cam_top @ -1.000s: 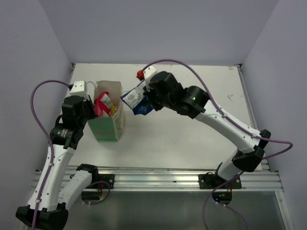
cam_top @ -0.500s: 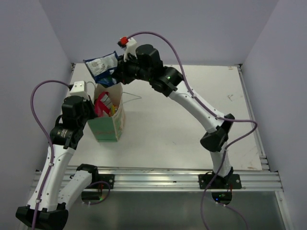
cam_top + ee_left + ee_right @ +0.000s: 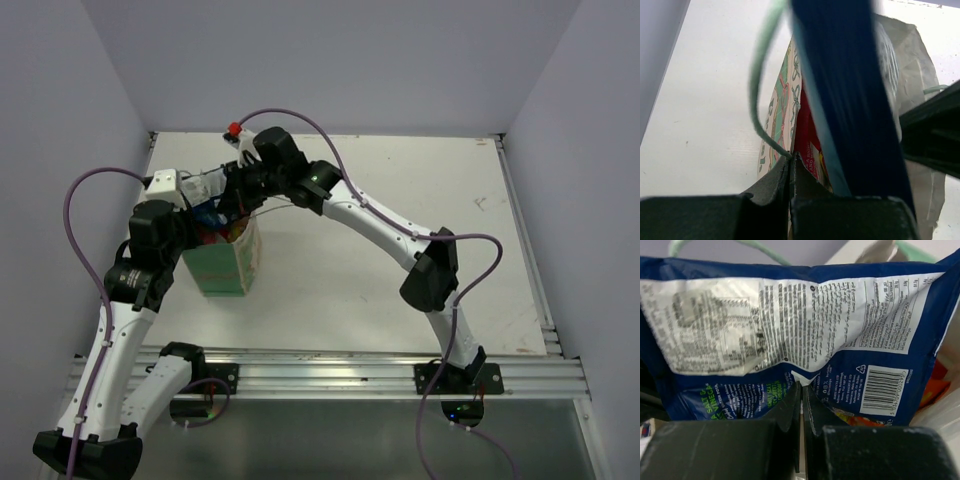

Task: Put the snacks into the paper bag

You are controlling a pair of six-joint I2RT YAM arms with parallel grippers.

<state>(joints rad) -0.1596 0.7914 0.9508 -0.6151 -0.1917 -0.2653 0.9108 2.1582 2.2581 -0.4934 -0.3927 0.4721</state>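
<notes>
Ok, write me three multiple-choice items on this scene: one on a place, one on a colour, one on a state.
1. Where is the blue-and-white packet?
A. Lying flat at the far right corner
B. At the mouth of the paper bag
C. Underneath the bag

2. What colour is the bag's outside?
A. Mint-green
B. Brown
C. Black

3. How is the left end effector?
A. Wide open
B. Shut on the bag's rim
C. Shut on an orange packet

Answers:
1 B: the right end effector holds it at the bag's opening in the top view.
2 A: the bag's front wall shows mint-green.
3 B: its fingers pinch the paper edge in the left wrist view.
</notes>
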